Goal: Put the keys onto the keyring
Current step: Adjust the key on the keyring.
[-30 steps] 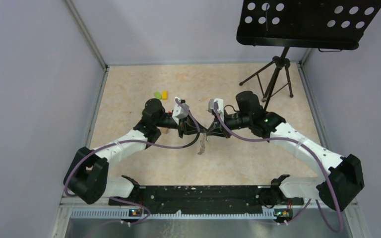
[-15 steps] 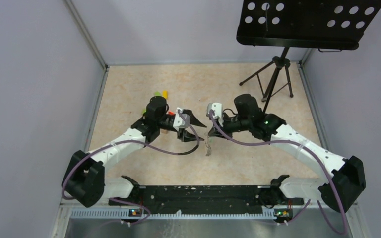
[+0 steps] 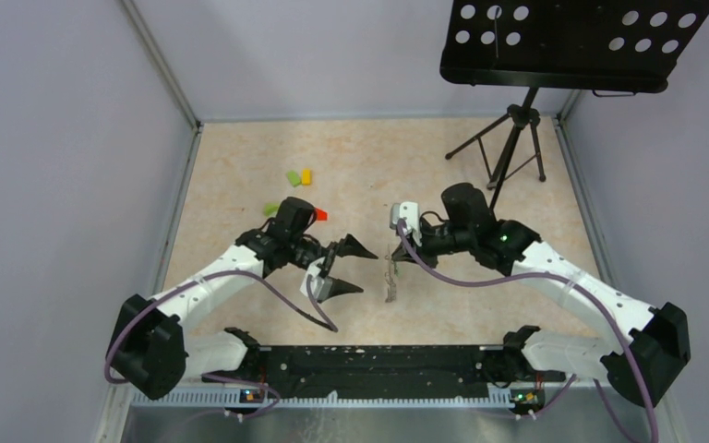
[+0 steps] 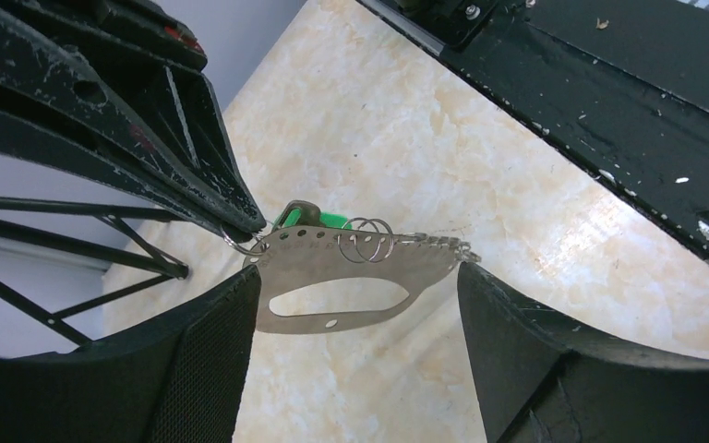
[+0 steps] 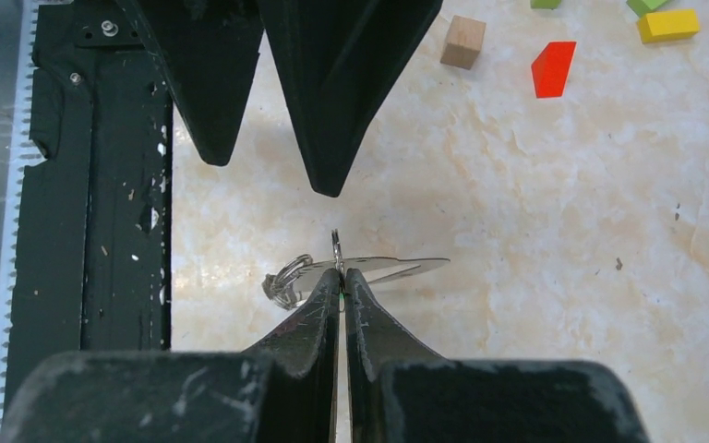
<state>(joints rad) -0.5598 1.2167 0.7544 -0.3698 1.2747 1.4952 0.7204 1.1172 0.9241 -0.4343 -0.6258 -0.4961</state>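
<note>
Currently, keys [image 4: 332, 268] are hung from the clenched right gripper [image 5: 340, 277].
Left gripper [image 3: 369, 273] is spread wide, empty; slippage from the right one is risked, since only a thin edge is pinched.

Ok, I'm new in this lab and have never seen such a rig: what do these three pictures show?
Two white-and-black robot arms are bolted at the near edge of a beige marbled table. One picture looks down from above; the other two come from a camera on each wrist. The left end effector is open and empty. The right end effector is shut on a bunch of thin silver metal keys with a green plastic tag. On the table lie small green blocks, a yellow block, a red block and a tan wooden cube. A black perforated music stand is behind.
</note>
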